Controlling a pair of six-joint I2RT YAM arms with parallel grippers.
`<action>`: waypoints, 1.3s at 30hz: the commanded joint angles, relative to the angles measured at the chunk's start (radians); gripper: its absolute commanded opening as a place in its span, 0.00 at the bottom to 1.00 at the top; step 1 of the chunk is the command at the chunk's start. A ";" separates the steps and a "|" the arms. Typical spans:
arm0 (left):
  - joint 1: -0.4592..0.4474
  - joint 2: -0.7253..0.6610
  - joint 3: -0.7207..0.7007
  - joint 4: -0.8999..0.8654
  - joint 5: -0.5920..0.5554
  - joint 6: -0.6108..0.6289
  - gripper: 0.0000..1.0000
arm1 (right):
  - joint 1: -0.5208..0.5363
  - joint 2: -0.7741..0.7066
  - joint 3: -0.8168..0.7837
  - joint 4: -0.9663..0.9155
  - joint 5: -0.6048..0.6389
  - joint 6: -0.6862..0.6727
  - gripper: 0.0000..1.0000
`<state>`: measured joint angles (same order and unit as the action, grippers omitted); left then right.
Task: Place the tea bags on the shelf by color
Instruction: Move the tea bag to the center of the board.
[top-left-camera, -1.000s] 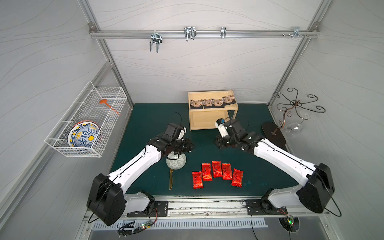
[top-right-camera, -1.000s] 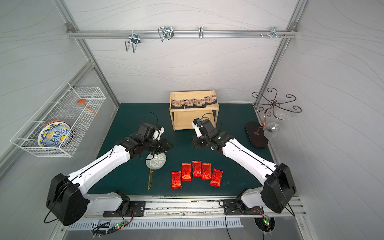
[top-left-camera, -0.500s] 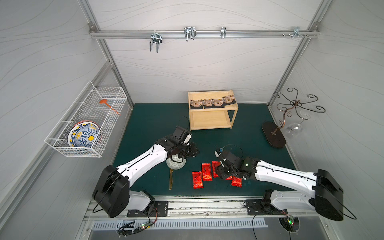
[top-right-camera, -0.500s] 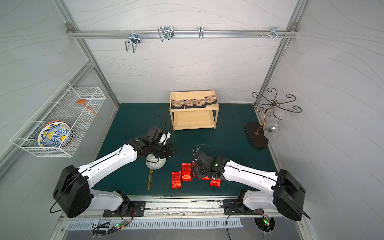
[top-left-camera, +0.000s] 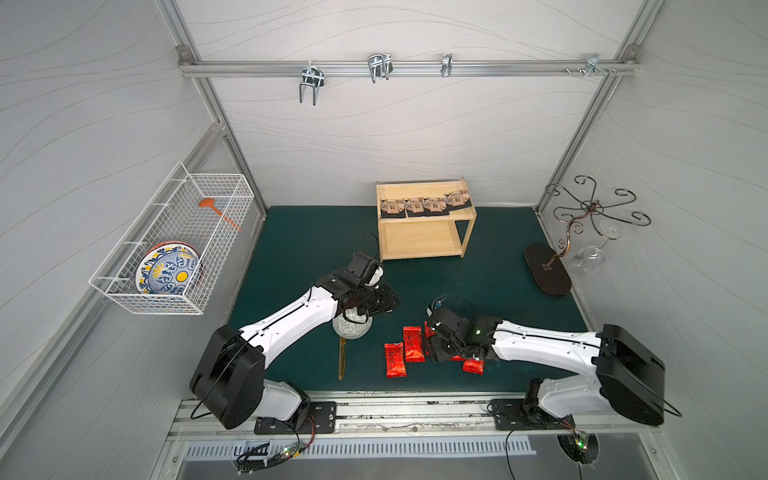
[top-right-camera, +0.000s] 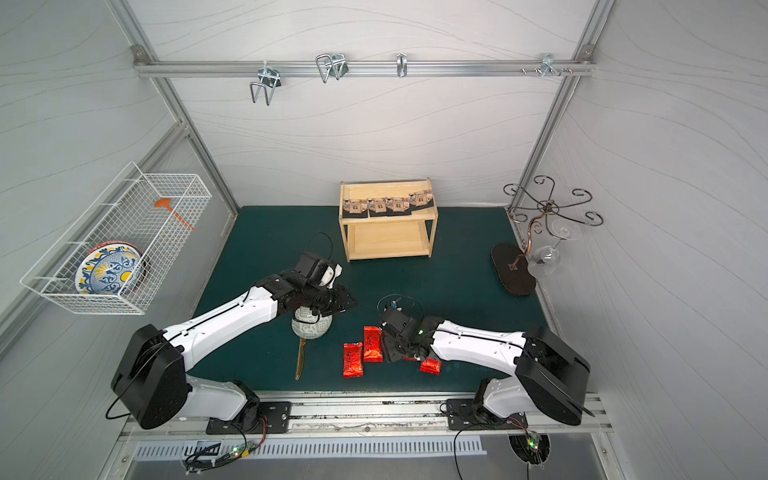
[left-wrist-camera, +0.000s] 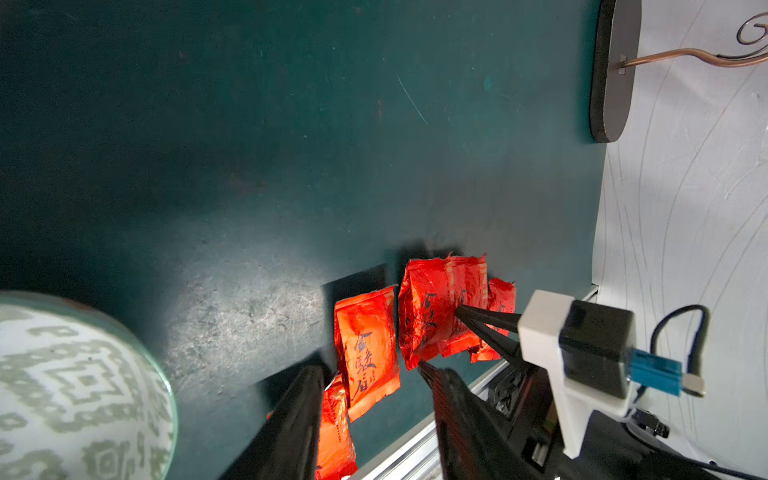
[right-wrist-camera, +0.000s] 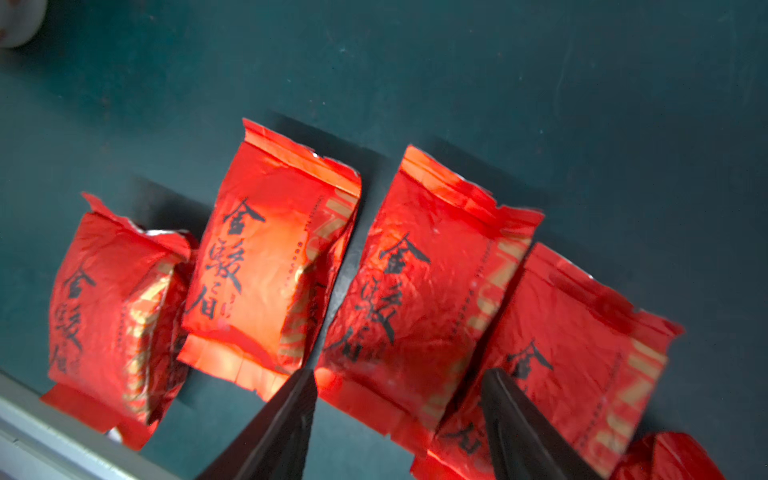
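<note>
The right gripper hangs low over a row of red foil tea bags on the green mat. Its jaws are spread apart, and one red sachet lies flat on the mat between the tips. The left gripper hovers nearby, its jaws also spread and holding nothing. A round patterned pot sits just below and beside it, and the red row lies beyond its fingertips. Four beige tea bags sit in a line on the top tray of the wooden shelf, well away from both grippers.
</note>
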<state>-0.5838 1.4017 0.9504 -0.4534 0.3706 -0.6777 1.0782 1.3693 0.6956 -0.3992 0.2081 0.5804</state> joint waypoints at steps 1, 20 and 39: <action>-0.004 0.012 -0.001 0.036 -0.010 0.003 0.49 | -0.012 0.035 0.023 0.024 0.017 0.010 0.68; 0.039 -0.009 -0.017 0.044 -0.002 0.010 0.48 | -0.221 0.174 0.125 0.162 -0.169 -0.232 0.47; 0.086 -0.017 -0.010 0.027 0.041 0.028 0.48 | -0.224 0.159 0.230 0.151 -0.117 -0.261 0.50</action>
<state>-0.5045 1.4033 0.9321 -0.4438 0.3870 -0.6693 0.7628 1.6070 0.9531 -0.1997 0.0395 0.2466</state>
